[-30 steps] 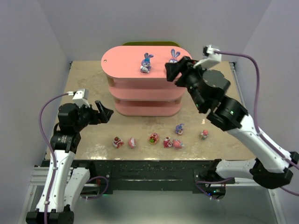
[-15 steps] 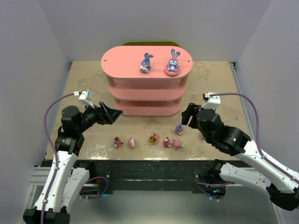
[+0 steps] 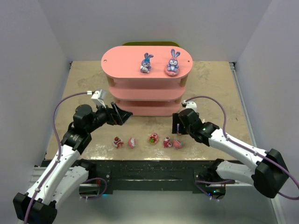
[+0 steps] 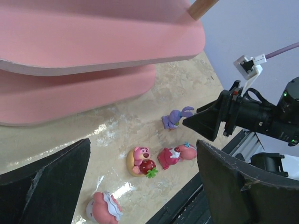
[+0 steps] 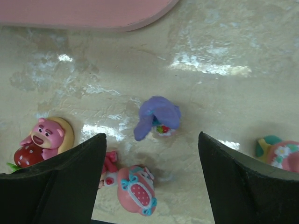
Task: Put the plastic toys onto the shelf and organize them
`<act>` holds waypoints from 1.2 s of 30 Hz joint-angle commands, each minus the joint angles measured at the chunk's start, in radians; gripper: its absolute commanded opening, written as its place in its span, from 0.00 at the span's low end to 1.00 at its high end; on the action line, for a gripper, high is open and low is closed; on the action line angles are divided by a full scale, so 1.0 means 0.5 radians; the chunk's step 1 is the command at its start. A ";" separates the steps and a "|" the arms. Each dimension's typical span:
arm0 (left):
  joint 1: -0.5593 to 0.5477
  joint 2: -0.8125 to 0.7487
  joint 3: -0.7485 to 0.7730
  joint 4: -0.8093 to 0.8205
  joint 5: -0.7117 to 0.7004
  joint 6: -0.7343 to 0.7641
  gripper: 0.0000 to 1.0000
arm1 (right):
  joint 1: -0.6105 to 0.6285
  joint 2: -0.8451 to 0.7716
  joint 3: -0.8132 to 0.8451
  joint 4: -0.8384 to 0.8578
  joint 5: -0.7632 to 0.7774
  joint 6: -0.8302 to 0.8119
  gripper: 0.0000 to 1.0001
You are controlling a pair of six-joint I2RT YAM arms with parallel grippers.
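The pink three-tier shelf [image 3: 122, 63] stands at the back centre, with two purple-blue bunnies [image 3: 146, 63] [image 3: 173, 62] on its top board. Several small pink and red figures [image 3: 153, 138] lie in a row near the table's front edge. My right gripper [image 3: 177, 128] is open and empty, low over the third bunny [image 5: 159, 116], which lies on the table between and ahead of its fingers. A pink dotted figure [image 5: 136, 191] lies nearer. My left gripper [image 3: 124, 114] is open and empty by the shelf's lower left front, looking at the pink bear [image 4: 140, 161].
A toy [image 5: 280, 156] lies right of the bunny, hidden under my right arm in the top view. A yellow-green object [image 3: 147, 43] sits behind the shelf. Grey walls close in the left, right and back. The table's black front edge [image 3: 149, 163] is close to the toy row.
My right gripper left the second bunny on the shelf top, then came down to the table over the third bunny. My left gripper moved right toward the shelf's front.
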 commanded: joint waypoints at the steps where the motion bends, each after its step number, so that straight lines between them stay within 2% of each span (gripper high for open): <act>1: -0.012 -0.022 0.074 0.014 -0.063 0.094 0.99 | -0.026 0.142 -0.028 0.327 -0.167 -0.093 0.82; 12: -0.009 -0.074 0.098 -0.140 -0.220 0.140 1.00 | -0.059 0.397 -0.032 0.554 0.066 -0.007 0.77; 18: -0.009 -0.083 0.101 -0.180 -0.232 0.137 1.00 | -0.056 0.449 -0.075 0.637 0.029 -0.031 0.65; 19: -0.009 -0.086 0.101 -0.189 -0.235 0.137 1.00 | -0.056 0.461 -0.078 0.631 0.032 -0.022 0.56; 21: -0.009 -0.089 0.107 -0.204 -0.247 0.137 1.00 | -0.056 0.458 -0.071 0.604 0.035 -0.004 0.43; 22: -0.009 -0.089 0.107 -0.219 -0.253 0.137 1.00 | -0.056 0.452 -0.068 0.591 0.053 0.012 0.32; 29: -0.009 -0.114 0.114 -0.284 -0.290 0.134 1.00 | -0.056 0.369 0.017 0.545 0.115 0.140 0.03; 32: -0.009 -0.096 0.083 -0.269 -0.245 0.137 1.00 | -0.038 0.342 0.076 0.542 0.109 0.251 0.00; 36: -0.012 -0.083 -0.054 -0.028 -0.042 0.113 0.99 | -0.007 0.280 0.168 0.469 0.142 0.380 0.00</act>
